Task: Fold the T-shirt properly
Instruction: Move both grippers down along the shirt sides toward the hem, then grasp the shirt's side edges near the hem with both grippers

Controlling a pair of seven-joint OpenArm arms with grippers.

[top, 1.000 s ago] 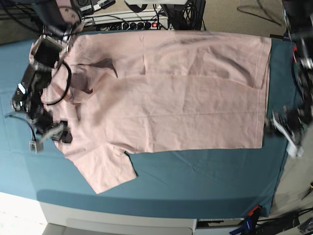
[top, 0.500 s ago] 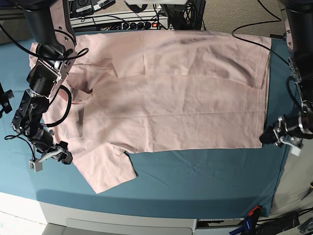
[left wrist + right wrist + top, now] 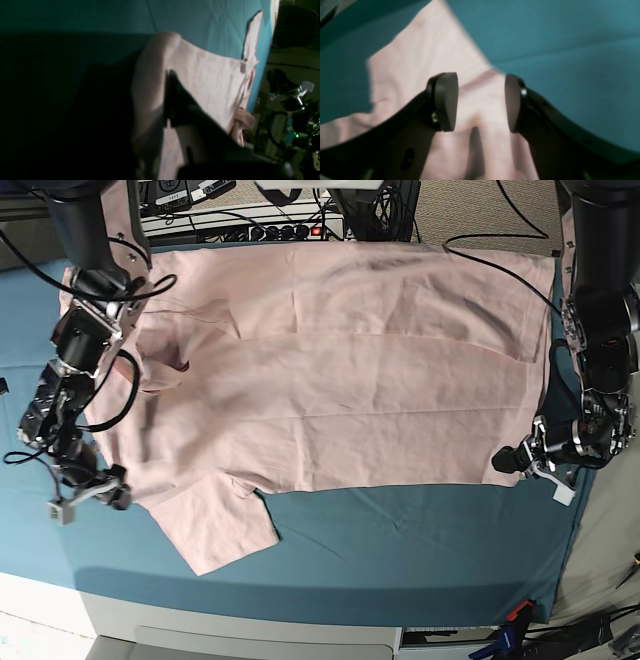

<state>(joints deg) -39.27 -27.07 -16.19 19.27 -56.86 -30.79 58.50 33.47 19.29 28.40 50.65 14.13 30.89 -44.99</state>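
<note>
Lifting now risks a skewed fold: the left jaws [image 3: 518, 459] pinch the shirt [image 3: 340, 360] at its near hem corner, while the right jaws [image 3: 481, 102] stand spread over the sleeve, gripping nothing. It lies flat on the teal surface [image 3: 400, 550], long axis sideways, collar towards the right arm

The left claw [image 3: 522, 460] is low and clamped on the T-shirt's [image 3: 350, 370] hem corner. The right claw [image 3: 481, 102] hangs low with its jaws apart, nothing between them.
</note>
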